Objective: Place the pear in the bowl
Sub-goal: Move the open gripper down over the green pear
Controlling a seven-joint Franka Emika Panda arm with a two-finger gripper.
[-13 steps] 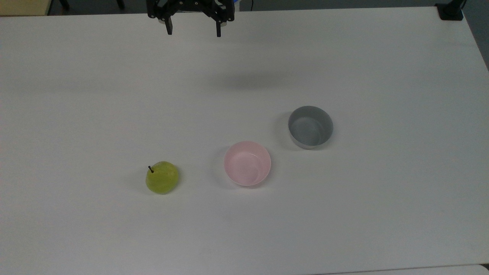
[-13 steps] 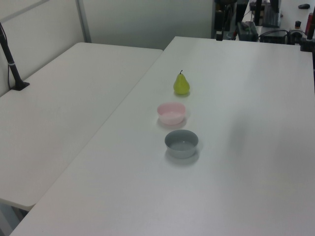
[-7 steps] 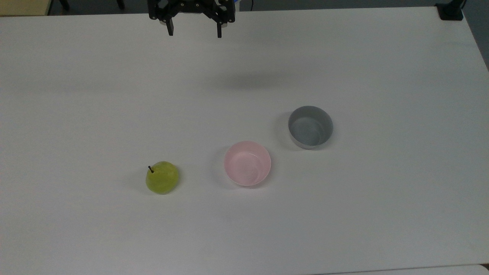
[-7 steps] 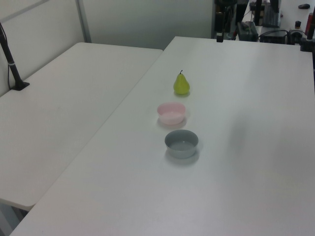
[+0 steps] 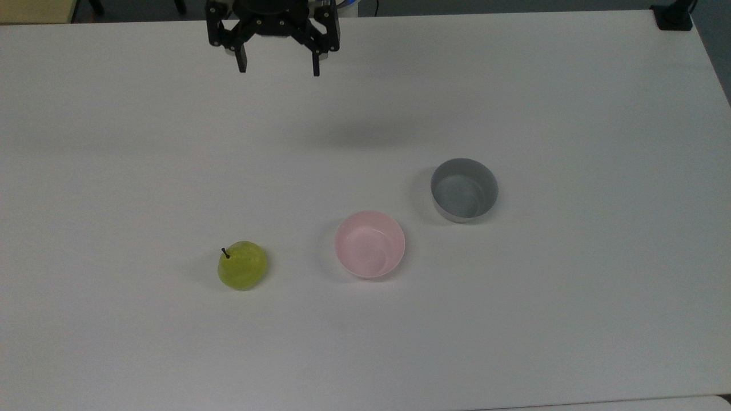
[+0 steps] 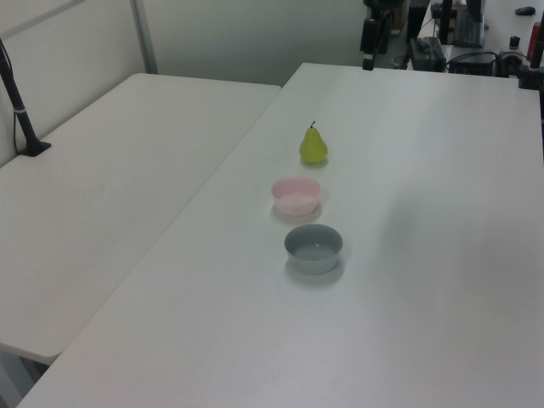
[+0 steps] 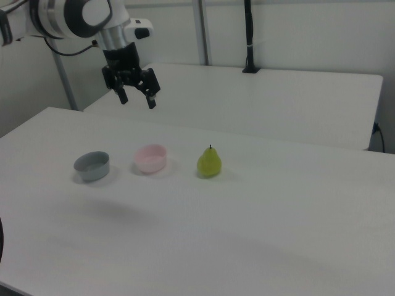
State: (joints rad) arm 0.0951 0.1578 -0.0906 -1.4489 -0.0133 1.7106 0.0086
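Pear (image 5: 242,265) stands upright on the white worktop (image 5: 571,319), stem up, nothing touching it. In the top view it sits to the left of the pink bowl (image 5: 370,244), a clear gap between them. In the right view the order flips: pear (image 7: 209,163) on the right, bowl (image 7: 151,158) in the middle, grey bowl (image 7: 92,166) on the left. Both bowls are empty and upright. Grey bowl (image 5: 464,189) lies near the pink one, up and to the right in the top view, not touching. In the left view the three form a line: pear (image 6: 313,145) farthest, pink bowl (image 6: 296,195) next, grey bowl (image 6: 314,248) nearest.

Hand (image 5: 278,67) hangs in the air near the top view's upper edge, well apart from the pear, fingers spread wide and pointing down, holding nothing. In the right view the hand (image 7: 136,98) is above and nearer the camera than the bowls.
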